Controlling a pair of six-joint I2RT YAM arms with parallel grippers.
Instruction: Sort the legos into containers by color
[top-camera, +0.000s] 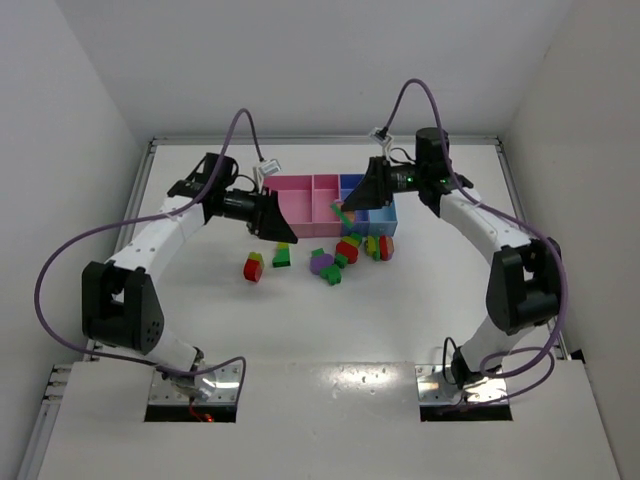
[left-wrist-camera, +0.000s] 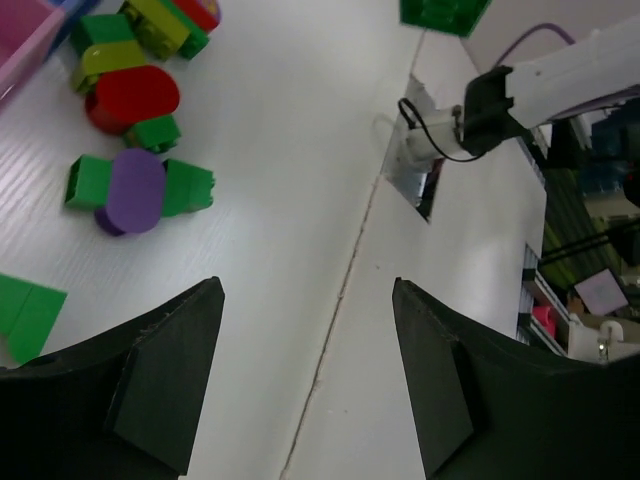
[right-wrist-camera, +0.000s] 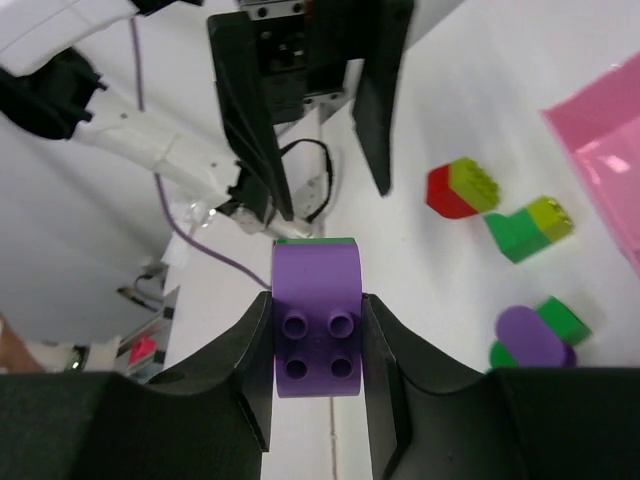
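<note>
Purple lego (right-wrist-camera: 316, 345), green-backed, is being pinched by right gripper (right-wrist-camera: 316, 310) above containers' (top-camera: 300, 185) near edge, long axis pointing outward. Left gripper (left-wrist-camera: 305, 290) is hanging spread, empty.

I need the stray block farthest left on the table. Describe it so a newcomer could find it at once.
From the pink end of the row of containers, come toward the arms: two blocks lie left of the main pile. The leftmost block is red with a yellow-green top. Its neighbour has the same top, but on a green body.
</note>
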